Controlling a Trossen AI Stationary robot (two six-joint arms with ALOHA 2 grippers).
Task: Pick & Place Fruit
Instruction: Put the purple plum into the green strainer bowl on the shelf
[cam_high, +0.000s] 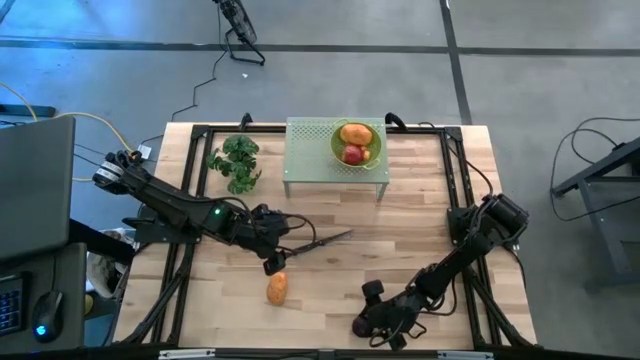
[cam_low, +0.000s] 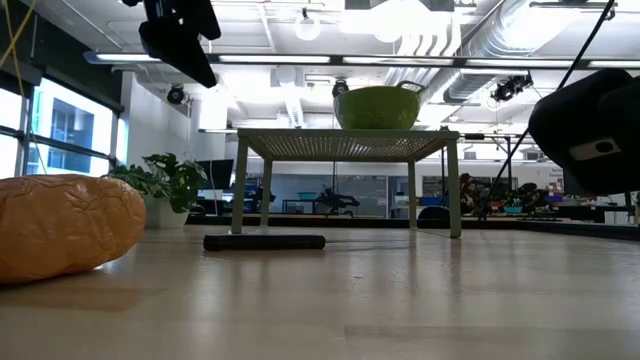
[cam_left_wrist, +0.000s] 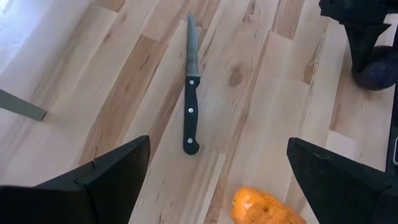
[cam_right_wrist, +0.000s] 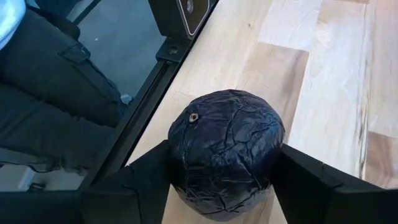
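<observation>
No writing can be read on anything. The right gripper (cam_right_wrist: 224, 186) sits low at the table's (cam_high: 330, 220) near edge, its fingers (cam_right_wrist: 140, 186) pressed against both sides of the one dark purple round fruit (cam_right_wrist: 225, 158), stem scar facing the wrist. The left gripper (cam_left_wrist: 214, 171) hovers spread wide and empty; one orange oblong fruit (cam_high: 277, 288) lies just below it, long axis running away from the near edge. One knife (cam_left_wrist: 191, 93) lies ahead, blade pointing away. Farther off, a green bowl (cam_high: 340, 152) on a mesh stand (cam_high: 310, 160) holds another orange fruit (cam_high: 354, 133) and one red fruit (cam_high: 352, 154). One leafy bunch (cam_high: 236, 162) lies beside the stand.

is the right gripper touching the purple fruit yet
Touching. The right wrist view shows the right gripper with both fingers pressed against the purple fruit.
</observation>
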